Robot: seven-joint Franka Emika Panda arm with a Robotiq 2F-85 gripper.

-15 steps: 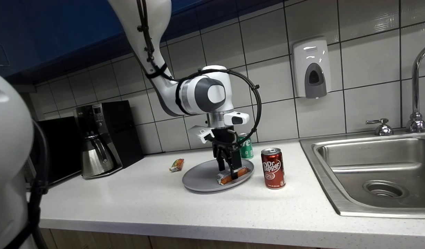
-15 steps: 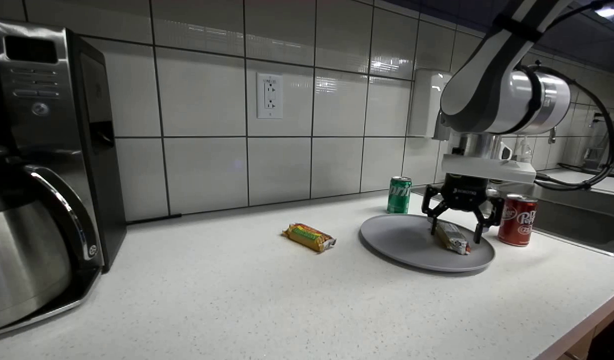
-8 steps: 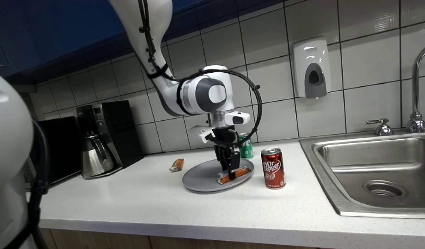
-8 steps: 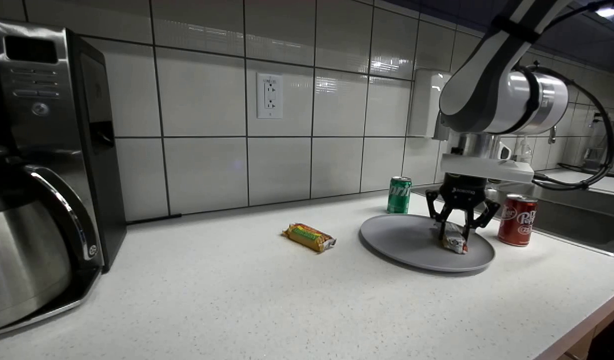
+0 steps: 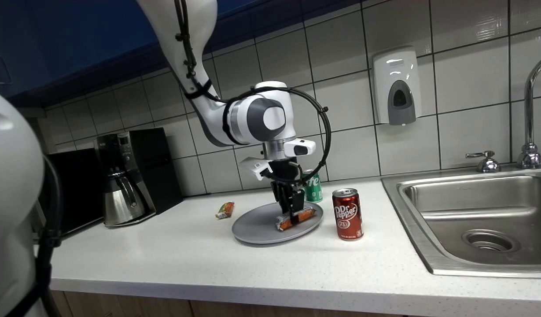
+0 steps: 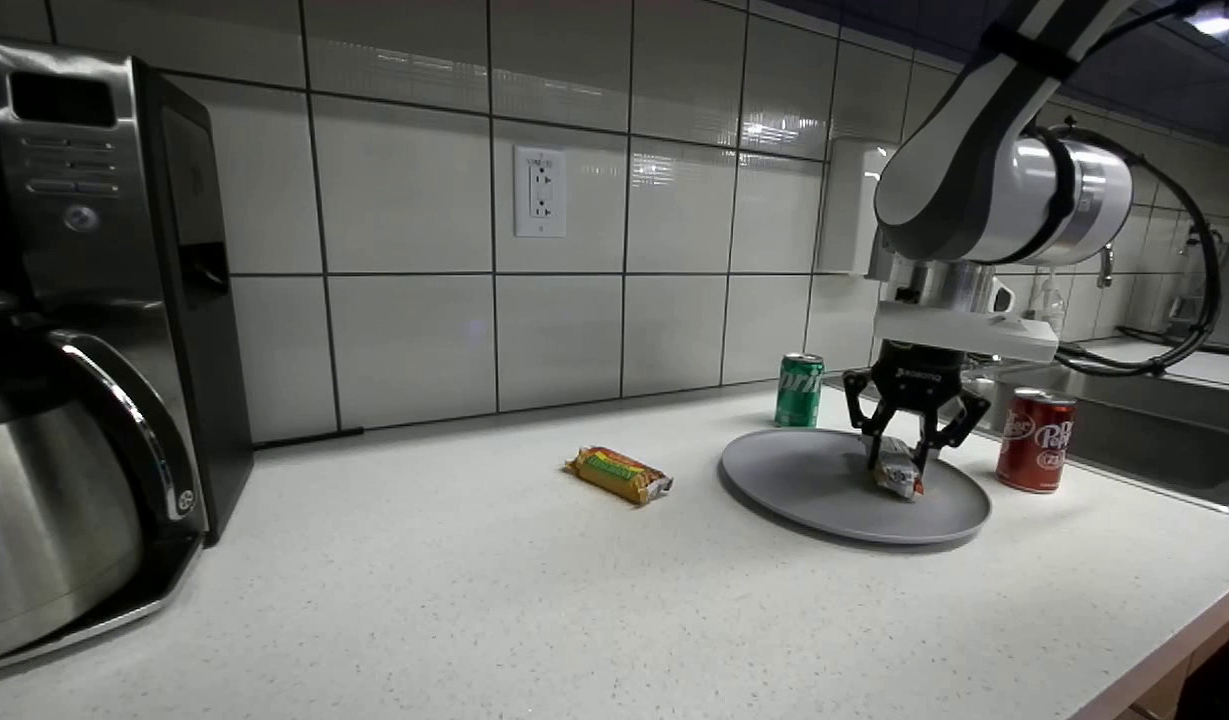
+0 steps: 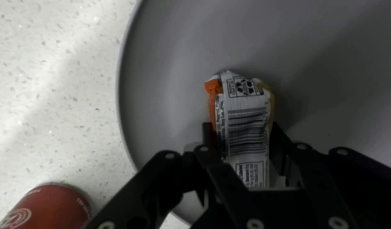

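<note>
- Above the right half of the plate (image 6: 799,485), in both exterior views, the gripper (image 6: 897,465) is pointing straight down and gripping the bar (image 7: 246,105), its fingers (image 7: 279,140) pressing against the two long sides.
- Directly between those fingers, the bar is running lengthwise through the gap, its long axis square to the line of the pinch.
- In an exterior view, that axis is slanting, its left end (image 5: 281,223) pointing near and its right end (image 5: 309,214) pointing far.
- In the wrist view, one end is projecting past the fingers, the barcode (image 7: 247,130) facing up; the rest is running back beneath the gripper, which is hiding the other end.
- Whether the bar is touching the plate or hanging just above it, I cannot tell.
- Just right of the plate, apart from it, the red can (image 5: 347,215) is standing upright; the green can (image 6: 799,392) is standing on the far side.
- Left of the plate, well apart from the gripper, the yellow bar (image 6: 619,474) is lying on the counter (image 6: 474,590).
</note>
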